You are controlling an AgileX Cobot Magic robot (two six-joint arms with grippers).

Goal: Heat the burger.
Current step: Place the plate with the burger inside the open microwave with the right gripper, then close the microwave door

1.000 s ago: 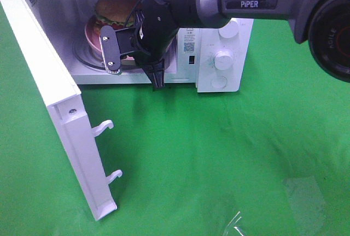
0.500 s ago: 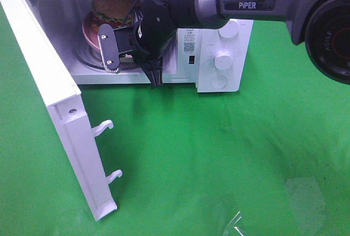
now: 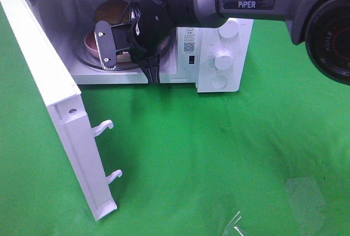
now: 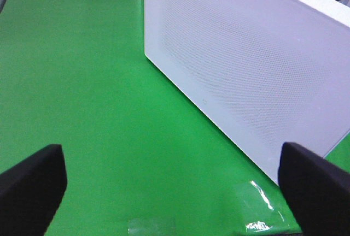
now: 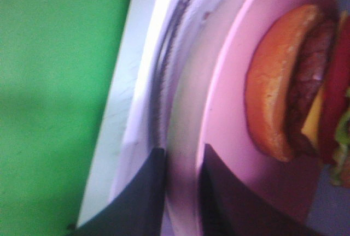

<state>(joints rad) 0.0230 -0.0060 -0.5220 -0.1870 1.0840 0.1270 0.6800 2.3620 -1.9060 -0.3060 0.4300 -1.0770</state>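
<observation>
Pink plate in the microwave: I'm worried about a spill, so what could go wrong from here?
1. The right hand's jaws straddle the pink plate's rim. Whether they have let go is unclear, so pulling back now could drag the plate forward.
2. A jerk on the plate could topple the stacked burger.
3. The microwave door stands wide open, and the arm reaches through the opening. The door may hit the arm if it is swung shut before the arm is out.

Burger [image 5: 273, 83]: golden-orange bun, dark brown patty, yellow cheese, red tomato, green lettuce. Plate [image 5: 229, 137]: pink. Microwave [image 3: 229, 34]: white. Its door [image 4: 246, 66]: white with a fine dotted mesh. Desk [image 3: 219, 154]: plain bright green. My jaws: black. My right arm [image 3: 257, 1]: dark grey, white lettering.
</observation>
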